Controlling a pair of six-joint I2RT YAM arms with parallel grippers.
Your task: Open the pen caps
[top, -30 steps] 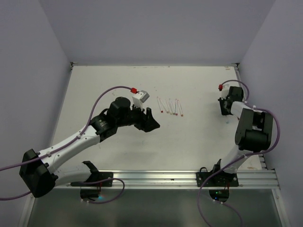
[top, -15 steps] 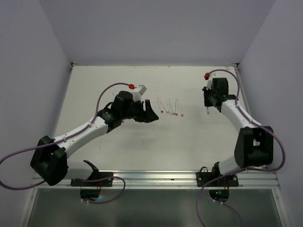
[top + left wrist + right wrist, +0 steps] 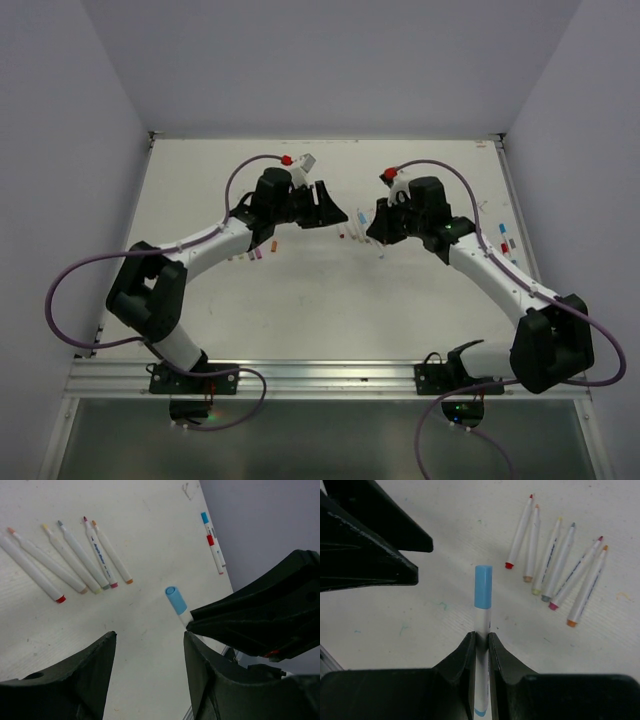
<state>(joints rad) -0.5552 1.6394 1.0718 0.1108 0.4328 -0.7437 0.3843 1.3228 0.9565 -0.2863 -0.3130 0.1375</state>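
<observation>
My right gripper (image 3: pixel 480 636) is shut on a white pen (image 3: pixel 481 622) whose light blue cap (image 3: pixel 483 594) sticks out ahead of its fingers. In the left wrist view that blue cap (image 3: pixel 175 600) points at my left gripper (image 3: pixel 150 635), which is open with nothing between its fingers; the cap lies just beyond its right fingertip. From above, the left gripper (image 3: pixel 333 208) and right gripper (image 3: pixel 377 232) face each other over the middle of the table. Several uncapped white pens (image 3: pixel 555 565) lie in a row beside them. A few small loose caps (image 3: pixel 262 252) lie under the left arm.
Two capped pens, one with a blue cap and one with a red cap (image 3: pixel 212 542), lie near the table's right edge (image 3: pixel 505 240). Walls close off the table at the back and both sides. Purple cables loop off both arms.
Both arms have swung in toward the table's middle. The right gripper carried the blue-capped pen from the right side toward the left gripper, which moved toward the table's back and narrowed slightly.
</observation>
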